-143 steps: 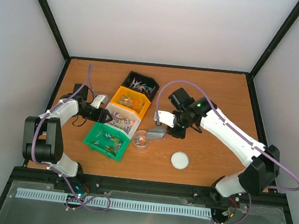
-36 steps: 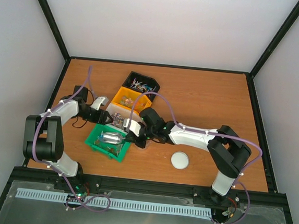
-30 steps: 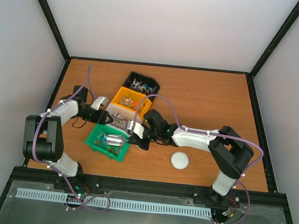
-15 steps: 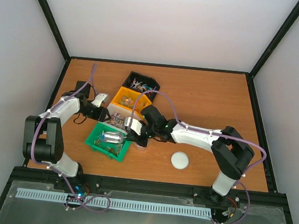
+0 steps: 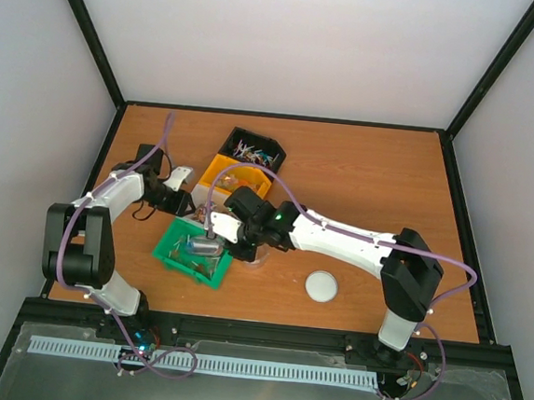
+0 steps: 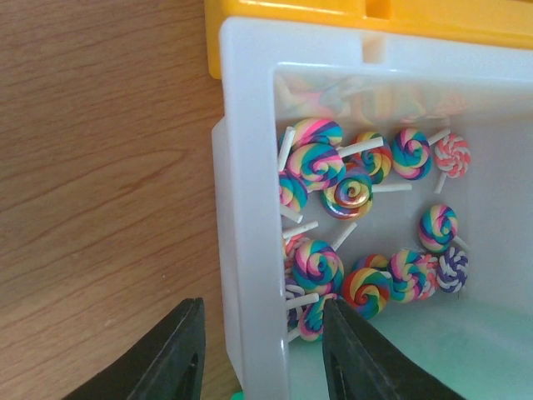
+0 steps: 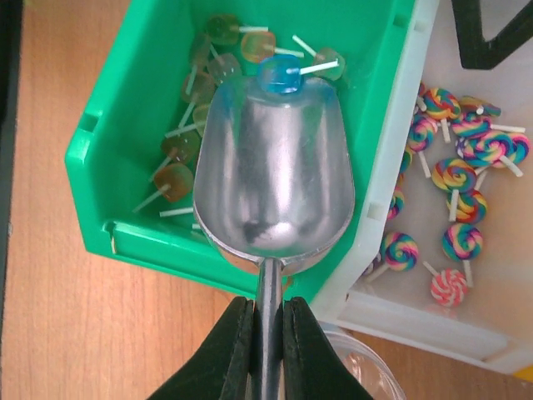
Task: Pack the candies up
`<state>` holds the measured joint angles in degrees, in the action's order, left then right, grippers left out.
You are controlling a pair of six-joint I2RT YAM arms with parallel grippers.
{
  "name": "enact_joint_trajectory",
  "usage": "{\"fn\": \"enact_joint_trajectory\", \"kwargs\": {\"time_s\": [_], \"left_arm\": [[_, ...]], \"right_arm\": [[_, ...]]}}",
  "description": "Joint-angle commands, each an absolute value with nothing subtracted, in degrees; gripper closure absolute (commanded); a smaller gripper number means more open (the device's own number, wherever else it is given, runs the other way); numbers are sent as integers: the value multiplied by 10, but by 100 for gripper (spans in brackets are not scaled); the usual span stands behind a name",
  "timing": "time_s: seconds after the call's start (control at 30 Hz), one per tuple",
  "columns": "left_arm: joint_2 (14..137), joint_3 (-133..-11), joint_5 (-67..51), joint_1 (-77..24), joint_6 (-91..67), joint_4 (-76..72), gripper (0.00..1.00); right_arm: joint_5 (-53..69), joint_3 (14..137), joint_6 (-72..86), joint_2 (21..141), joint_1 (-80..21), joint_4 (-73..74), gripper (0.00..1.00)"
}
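The candies are small lollipops. Rainbow swirls [image 6: 341, 187] lie in the white bin [image 6: 250, 208]; amber and green ones [image 7: 179, 158] lie in the green bin [image 7: 125, 125]. My left gripper [image 6: 262, 310] straddles the white bin's left wall, one finger outside and one inside, with a gap on each side. My right gripper [image 7: 268, 310] is shut on the handle of the metal scoop [image 7: 271, 179]. The scoop's bowl hangs over the green bin, empty apart from a blue candy [image 7: 279, 75] at its tip. From above, the scoop [image 5: 202, 246] is over the green bin [image 5: 179, 260].
A yellow bin [image 5: 223, 170] and a black bin [image 5: 253, 149] stand behind the white one. The clear jar's rim [image 7: 362, 367] shows just below the white bin. A white round lid [image 5: 321, 285] lies to the right on the wooden table [image 5: 372, 172].
My left gripper stayed at the white bin and its jaws narrowed around the wall. My right arm swung left and brought the scoop over the green bin.
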<state>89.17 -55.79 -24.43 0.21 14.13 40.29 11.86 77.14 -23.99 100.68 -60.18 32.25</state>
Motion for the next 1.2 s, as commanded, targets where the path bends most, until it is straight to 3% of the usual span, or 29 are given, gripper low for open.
{"fn": "enact_joint_trajectory", "kwargs": {"time_s": [0.0,0.2,0.53,0.67,0.97,1.17], "left_arm": [[895,-561,-241,0,131,394,59],[899,-558,-244,0,129,392,62],[927,-567,-245,0,110,394,73],[941,-592,-232,-6,121,414,62],[950,-613,-156,-52,133,415,64],[979,-631,-136,-55,127,414,76]], "right_arm": [[-34,802,-274,1026,-623,412,97],[-99,798,-301,1002,-645,405,97],[-33,833,-309,948,-642,418,97],[-10,850,-305,935,-631,428,97],[65,854,-284,897,-582,445,97],[102,836,-265,864,-541,450,97]]}}
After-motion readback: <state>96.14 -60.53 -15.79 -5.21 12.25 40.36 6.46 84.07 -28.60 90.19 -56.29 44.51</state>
